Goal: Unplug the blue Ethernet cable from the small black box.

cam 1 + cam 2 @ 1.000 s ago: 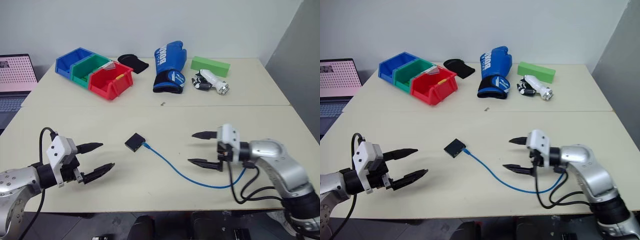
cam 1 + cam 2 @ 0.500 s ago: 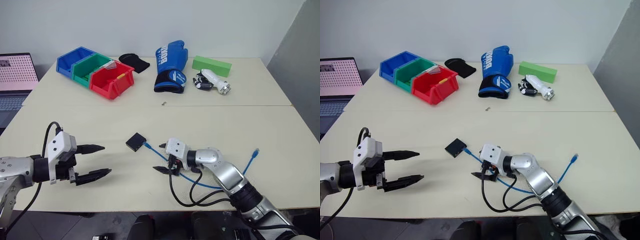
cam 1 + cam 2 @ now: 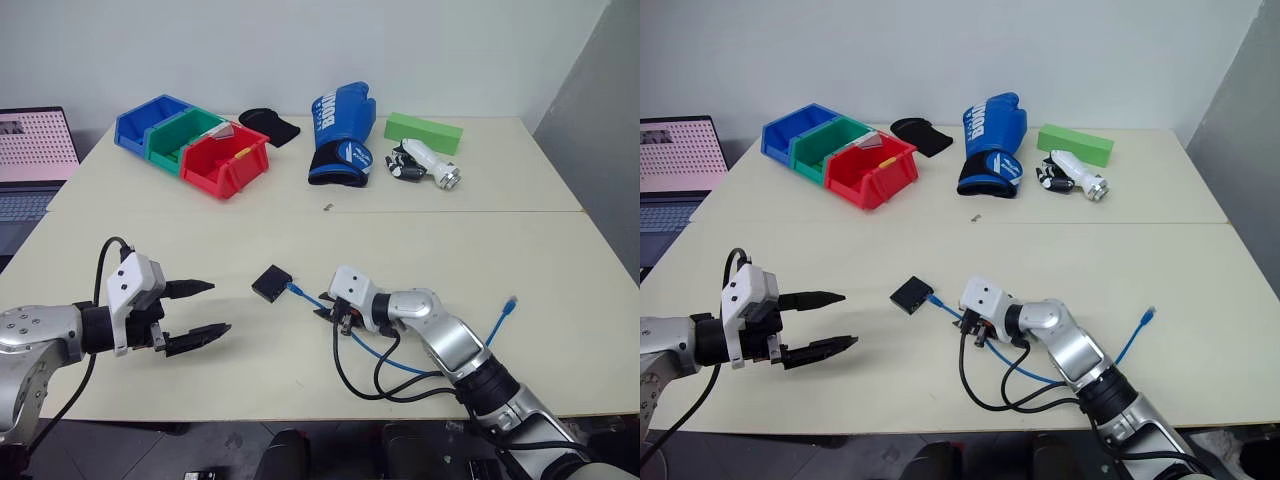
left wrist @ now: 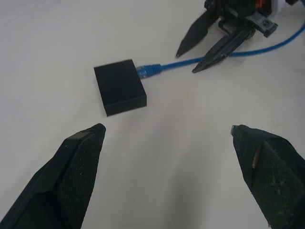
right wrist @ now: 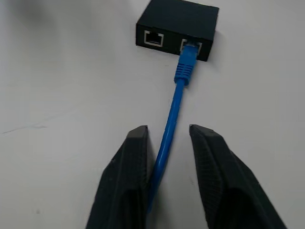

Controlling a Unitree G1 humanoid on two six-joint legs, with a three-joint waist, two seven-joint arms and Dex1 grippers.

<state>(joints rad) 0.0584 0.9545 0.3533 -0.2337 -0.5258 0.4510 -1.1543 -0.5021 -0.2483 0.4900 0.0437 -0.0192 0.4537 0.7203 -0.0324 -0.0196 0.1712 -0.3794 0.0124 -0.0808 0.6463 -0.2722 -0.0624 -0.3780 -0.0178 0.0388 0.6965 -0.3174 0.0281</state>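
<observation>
While my right gripper (image 5: 167, 157) closes around the blue Ethernet cable (image 5: 177, 102), still plugged into the small black box (image 5: 178, 28), I keep the left gripper (image 3: 200, 312) spread and empty.

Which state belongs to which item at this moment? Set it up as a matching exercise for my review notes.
Items:
1. blue Ethernet cable
2. small black box
3. left gripper
4. right gripper

States:
A. open, hovering apart from the box
B. plugged into one port
C. down at the cable, a little behind its plug
D. lying flat, with one port empty

Pairs: 1-B, 2-D, 3-A, 4-C
</observation>
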